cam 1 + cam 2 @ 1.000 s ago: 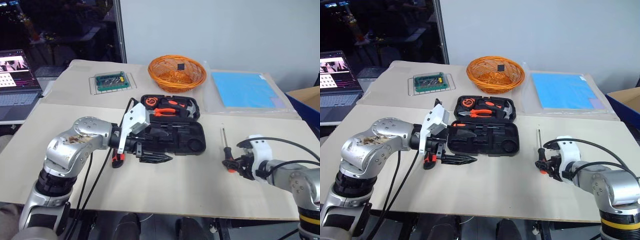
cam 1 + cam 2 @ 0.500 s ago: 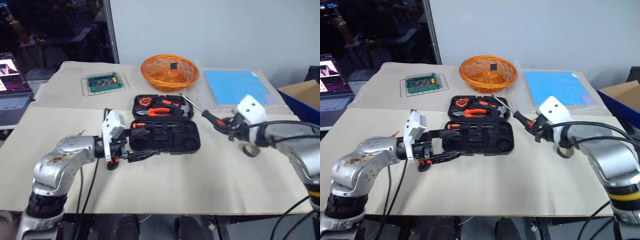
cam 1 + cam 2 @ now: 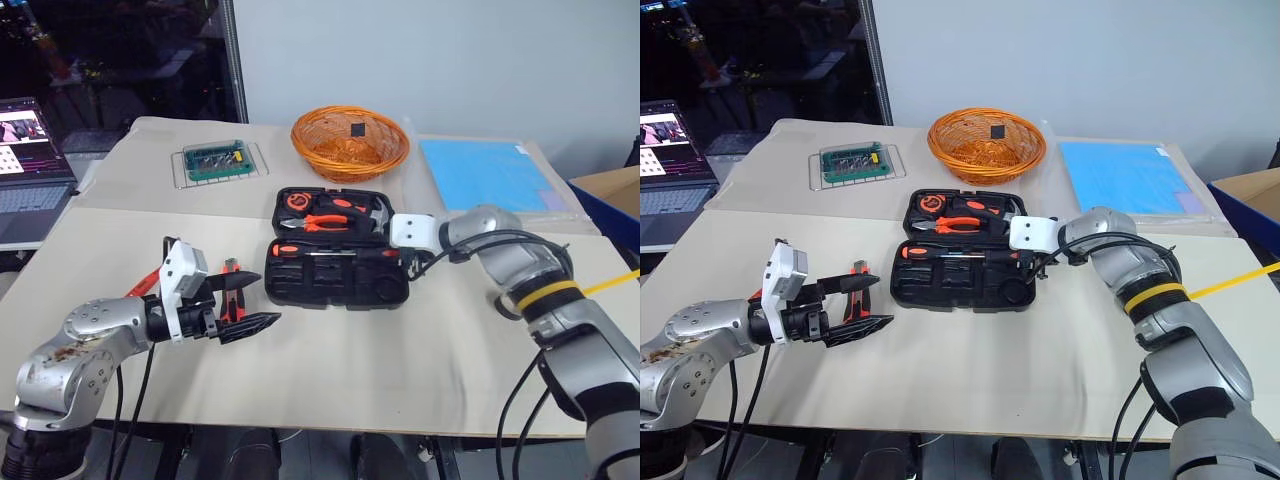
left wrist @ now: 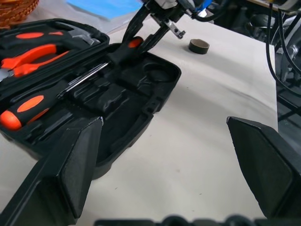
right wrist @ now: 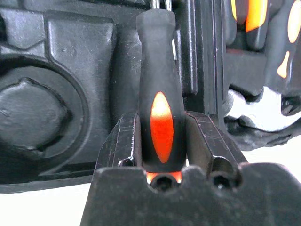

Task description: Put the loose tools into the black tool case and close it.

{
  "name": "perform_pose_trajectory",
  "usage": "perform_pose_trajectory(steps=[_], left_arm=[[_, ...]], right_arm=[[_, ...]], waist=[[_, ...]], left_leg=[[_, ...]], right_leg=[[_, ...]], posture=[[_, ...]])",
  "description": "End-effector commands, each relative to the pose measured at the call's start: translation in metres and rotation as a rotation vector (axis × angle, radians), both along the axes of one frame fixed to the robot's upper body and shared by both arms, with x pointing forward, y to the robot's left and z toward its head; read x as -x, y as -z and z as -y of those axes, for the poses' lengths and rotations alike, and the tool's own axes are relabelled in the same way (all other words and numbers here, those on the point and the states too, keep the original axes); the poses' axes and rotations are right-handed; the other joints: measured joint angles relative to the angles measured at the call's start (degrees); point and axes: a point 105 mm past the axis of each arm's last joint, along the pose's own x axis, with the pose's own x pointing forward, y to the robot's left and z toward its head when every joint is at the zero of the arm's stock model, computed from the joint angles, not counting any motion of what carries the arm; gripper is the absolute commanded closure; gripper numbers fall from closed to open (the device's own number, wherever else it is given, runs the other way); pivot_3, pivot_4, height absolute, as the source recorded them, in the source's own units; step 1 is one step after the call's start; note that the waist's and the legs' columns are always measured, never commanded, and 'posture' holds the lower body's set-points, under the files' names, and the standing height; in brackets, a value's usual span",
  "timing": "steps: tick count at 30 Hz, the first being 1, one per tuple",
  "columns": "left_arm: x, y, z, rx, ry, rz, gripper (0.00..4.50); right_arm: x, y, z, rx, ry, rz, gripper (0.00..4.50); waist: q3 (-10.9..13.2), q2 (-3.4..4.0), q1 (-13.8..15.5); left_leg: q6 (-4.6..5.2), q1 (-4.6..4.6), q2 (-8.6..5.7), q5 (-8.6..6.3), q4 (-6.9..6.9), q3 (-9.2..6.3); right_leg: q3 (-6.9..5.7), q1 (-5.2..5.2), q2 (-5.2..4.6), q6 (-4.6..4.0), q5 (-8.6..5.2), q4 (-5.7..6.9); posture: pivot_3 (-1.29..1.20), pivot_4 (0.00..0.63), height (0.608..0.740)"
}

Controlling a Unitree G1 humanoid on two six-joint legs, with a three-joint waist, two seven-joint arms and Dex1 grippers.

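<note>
The black tool case (image 3: 335,285) lies open in the middle of the table. Its far half holds orange-handled pliers and a hammer. One black-and-orange screwdriver (image 3: 292,248) lies in the near half's back row. My right gripper (image 3: 396,257) is shut on a second screwdriver (image 5: 162,117), held low over that row's right end with the shaft pointing left. My left gripper (image 3: 262,300) stands wide open left of the case, nothing between its fingers (image 4: 70,169). The utility knife (image 3: 232,285) lies on the table right by that gripper.
An orange wicker basket (image 3: 350,140) and a green bit set box (image 3: 214,160) stand at the back. A blue sheet (image 3: 492,175) lies back right. A laptop (image 3: 35,150) sits far left. A small tape roll (image 4: 200,45) lies right of the case.
My right gripper has carried the screwdriver from the table's right side up and across to the case's near half. My left gripper has drawn back left from the case, still open.
</note>
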Motion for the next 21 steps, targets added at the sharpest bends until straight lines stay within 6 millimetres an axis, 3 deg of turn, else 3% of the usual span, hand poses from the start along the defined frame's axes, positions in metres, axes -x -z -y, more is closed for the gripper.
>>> perform_pose_trajectory(steps=[1,8,11,13,17,18,21], left_arm=[[0.004,-0.011,0.0,-0.006,0.004,0.064,0.0],[0.003,-0.009,-0.003,-0.012,-0.01,0.069,0.0],[0.002,-0.008,-0.003,-0.016,-0.008,0.071,0.0],[0.001,-0.008,-0.003,-0.015,-0.006,0.073,0.0],[-0.001,-0.008,-0.004,-0.015,-0.006,0.071,0.0],[-0.001,-0.007,-0.004,-0.016,-0.007,0.069,0.0],[-0.003,-0.005,-0.007,-0.017,-0.014,0.065,0.0]], right_arm=[[0.003,0.012,0.001,0.032,-0.021,-0.068,3.51],[0.009,0.006,0.0,-0.009,-0.026,-0.107,3.51],[0.012,0.015,0.003,0.012,-0.009,-0.156,3.51],[0.013,0.017,0.0,-0.005,-0.007,-0.182,2.5],[0.012,0.007,-0.003,-0.051,-0.007,-0.157,1.29],[0.014,0.003,-0.004,-0.071,-0.011,-0.165,1.06],[0.025,-0.021,-0.007,-0.194,-0.047,-0.213,1.06]], waist=[[0.0,0.01,0.0],[0.0,0.05,0.2],[0.0,0.05,0.2],[0.0,0.05,0.2],[0.0,0.05,0.2],[0.0,0.05,0.2],[0.0,0.06,0.3]], left_leg=[[0.0,0.04,0.0,0.0,0.0,0.0],[-0.02,0.03,0.0,-0.01,-0.05,0.06],[-0.02,0.03,0.0,-0.01,-0.21,0.1],[-0.02,0.03,0.0,-0.01,-0.28,0.1],[-0.03,0.04,-0.01,-0.01,-0.34,0.11],[-0.03,0.04,-0.01,-0.01,-0.34,0.11],[-0.03,0.04,-0.01,-0.01,-0.36,0.11]], right_leg=[[0.0,0.03,0.0,0.0,0.0,0.0],[0.0,0.0,-0.03,-0.01,-0.01,0.01],[0.01,-0.08,-0.02,-0.04,-0.02,0.01],[0.0,-0.1,-0.02,-0.08,-0.05,0.01],[0.0,-0.1,-0.02,-0.09,-0.06,-0.01],[0.0,-0.1,-0.02,-0.09,-0.06,-0.01],[0.0,-0.11,-0.02,-0.09,-0.07,-0.01]], posture=[[0.0,0.15,0.74],[0.0,0.15,0.74],[0.0,0.15,0.74],[0.0,0.15,0.74],[0.0,0.15,0.74],[0.0,0.15,0.74],[0.0,0.15,0.74]])
